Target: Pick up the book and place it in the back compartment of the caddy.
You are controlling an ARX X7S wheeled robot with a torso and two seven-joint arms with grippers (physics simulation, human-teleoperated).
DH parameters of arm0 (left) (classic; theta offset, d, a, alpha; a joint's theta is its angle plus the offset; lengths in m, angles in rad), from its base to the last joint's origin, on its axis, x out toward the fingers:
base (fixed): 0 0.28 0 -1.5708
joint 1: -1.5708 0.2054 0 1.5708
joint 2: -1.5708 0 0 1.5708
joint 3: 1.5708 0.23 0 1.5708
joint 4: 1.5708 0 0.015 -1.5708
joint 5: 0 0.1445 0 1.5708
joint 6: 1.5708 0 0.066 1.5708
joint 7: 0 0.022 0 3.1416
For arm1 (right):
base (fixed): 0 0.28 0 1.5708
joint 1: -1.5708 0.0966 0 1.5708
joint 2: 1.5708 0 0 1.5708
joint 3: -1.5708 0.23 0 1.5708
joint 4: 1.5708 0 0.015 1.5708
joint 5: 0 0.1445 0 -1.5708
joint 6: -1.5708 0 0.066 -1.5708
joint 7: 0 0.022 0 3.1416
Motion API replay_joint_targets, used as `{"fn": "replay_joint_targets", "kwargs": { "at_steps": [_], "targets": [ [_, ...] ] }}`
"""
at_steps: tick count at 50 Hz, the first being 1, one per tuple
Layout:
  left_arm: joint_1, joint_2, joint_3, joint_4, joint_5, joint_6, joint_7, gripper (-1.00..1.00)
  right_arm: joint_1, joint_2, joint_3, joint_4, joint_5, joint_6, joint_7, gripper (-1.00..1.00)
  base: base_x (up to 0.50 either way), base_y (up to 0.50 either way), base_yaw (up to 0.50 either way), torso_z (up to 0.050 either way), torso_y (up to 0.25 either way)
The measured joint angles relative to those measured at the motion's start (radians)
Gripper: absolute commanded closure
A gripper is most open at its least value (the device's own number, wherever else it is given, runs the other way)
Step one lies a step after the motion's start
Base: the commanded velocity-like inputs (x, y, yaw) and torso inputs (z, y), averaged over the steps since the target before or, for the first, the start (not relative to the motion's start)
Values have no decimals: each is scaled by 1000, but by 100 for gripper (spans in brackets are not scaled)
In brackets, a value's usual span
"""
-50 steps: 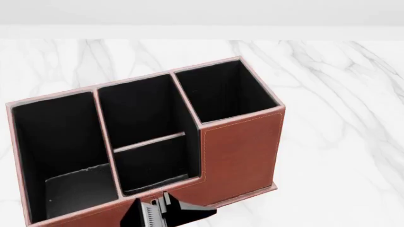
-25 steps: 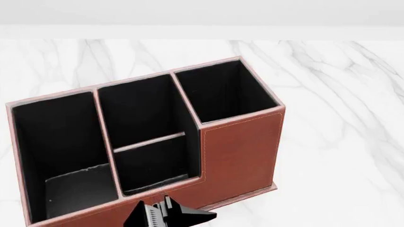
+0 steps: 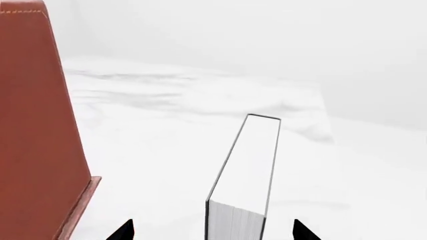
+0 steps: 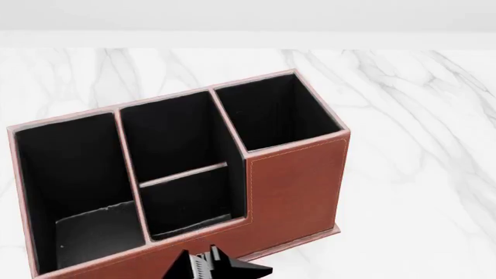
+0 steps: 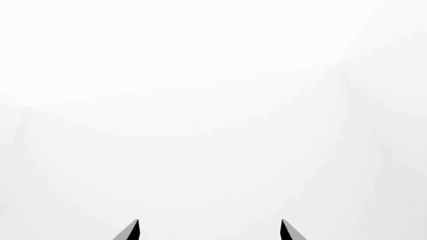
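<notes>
The book (image 3: 250, 170) stands upright on the white marble table, with black covers and white page edges. My left gripper (image 3: 212, 231) is open, one fingertip (image 3: 123, 231) on each side of the book with a gap on both sides. The reddish-brown caddy (image 4: 294, 180) fills the head view, and its outer wall (image 3: 37, 140) stands beside the book. The back compartment (image 4: 190, 200) is the tall black cell at the caddy's right end. A dark part of my left gripper (image 4: 213, 266) shows below the caddy. My right gripper (image 5: 209, 230) is open and faces only white.
The long narrow cell (image 4: 78, 180) and the tall square cell (image 4: 271, 110) flank the small cells. The marble tabletop (image 4: 419, 145) stretches to the right of the caddy and behind it.
In the head view the dark left gripper part has slid down towards the frame's bottom edge. The caddy has not moved.
</notes>
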Motion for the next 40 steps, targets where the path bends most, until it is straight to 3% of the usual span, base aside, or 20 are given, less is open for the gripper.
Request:
{"fn": "replay_joint_targets", "kwargs": {
  "at_steps": [40],
  "targets": [
    [-56,98,91,-228,24,80,8,-100,0,11,-4,-2,3,-6,12,-100,0,0,0,0,0]
  ]
}}
